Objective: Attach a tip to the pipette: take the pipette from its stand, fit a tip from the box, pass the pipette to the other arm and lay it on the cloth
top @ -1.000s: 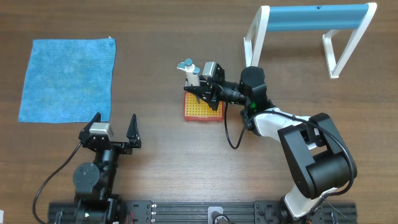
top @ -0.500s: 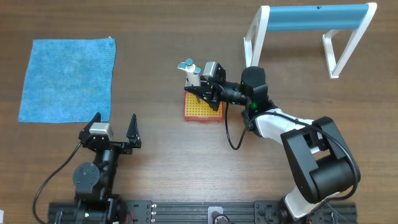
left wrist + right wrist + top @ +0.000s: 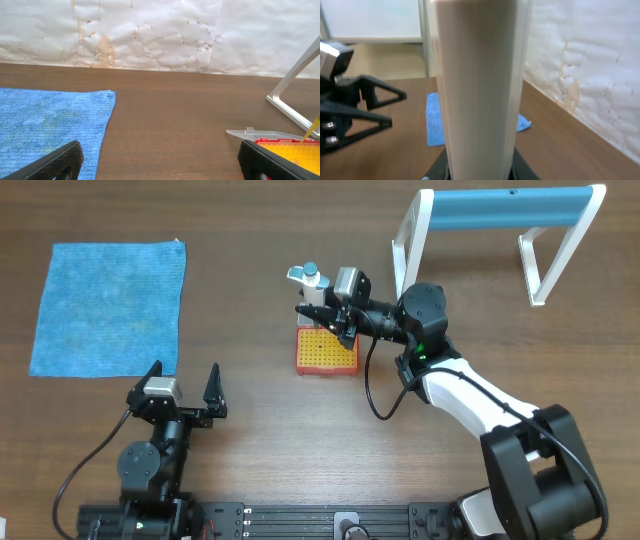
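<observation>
The wooden table [image 3: 300,450] is left bare across the lower centre of the top view and between the cloth and the tip box, so open room is found there. The white stand [image 3: 500,205] with its blue bar is set in the upper right, close to the frame's top edge. The blue cloth [image 3: 108,308] is spread flat in the upper left, its lower right corner near the left gripper [image 3: 185,385], whose fingers are held wide apart with nothing between them. The tip box [image 3: 327,352], orange with a yellow grid, is placed at the centre, well apart from the cloth.

The pipette [image 3: 308,280] is held upright above the far side of the box, pinched between the fingers of the right gripper [image 3: 322,314]. In the right wrist view its pale body is seen so close that its ends are cut off and the fingers are largely hidden behind it. In the left wrist view a thin yellow tip [image 3: 311,131] is cut off at the right edge above the box; its join to the pipette cannot be made out.
</observation>
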Robot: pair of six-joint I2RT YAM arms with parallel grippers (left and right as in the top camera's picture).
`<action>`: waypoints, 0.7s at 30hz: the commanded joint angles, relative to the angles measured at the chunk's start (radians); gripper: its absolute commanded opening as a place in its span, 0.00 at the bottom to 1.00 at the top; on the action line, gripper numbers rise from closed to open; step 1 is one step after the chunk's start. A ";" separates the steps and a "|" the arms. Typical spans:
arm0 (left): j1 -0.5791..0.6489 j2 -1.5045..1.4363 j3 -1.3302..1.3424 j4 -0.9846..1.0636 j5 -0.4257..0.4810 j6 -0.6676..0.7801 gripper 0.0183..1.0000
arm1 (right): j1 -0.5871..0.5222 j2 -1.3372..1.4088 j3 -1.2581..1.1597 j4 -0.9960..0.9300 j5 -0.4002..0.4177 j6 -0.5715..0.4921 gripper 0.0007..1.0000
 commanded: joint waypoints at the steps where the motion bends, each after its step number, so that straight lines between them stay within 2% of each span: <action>1: -0.004 -0.007 -0.002 -0.008 -0.010 0.009 1.00 | 0.019 -0.069 0.147 -0.193 0.006 0.048 0.07; 3: -0.004 -0.007 -0.002 -0.008 -0.010 0.009 1.00 | 0.045 -0.074 0.255 -0.352 0.009 0.043 0.07; 5: -0.004 -0.007 -0.002 -0.008 -0.010 0.010 1.00 | 0.106 -0.074 0.348 -0.438 0.009 -0.053 0.07; 8: -0.004 -0.007 -0.002 -0.008 -0.010 0.009 1.00 | 0.168 -0.074 0.371 -0.436 0.067 -0.088 0.07; 21: -0.004 -0.007 -0.002 -0.008 -0.010 0.009 1.00 | 0.185 -0.072 0.371 -0.492 0.066 -0.076 0.07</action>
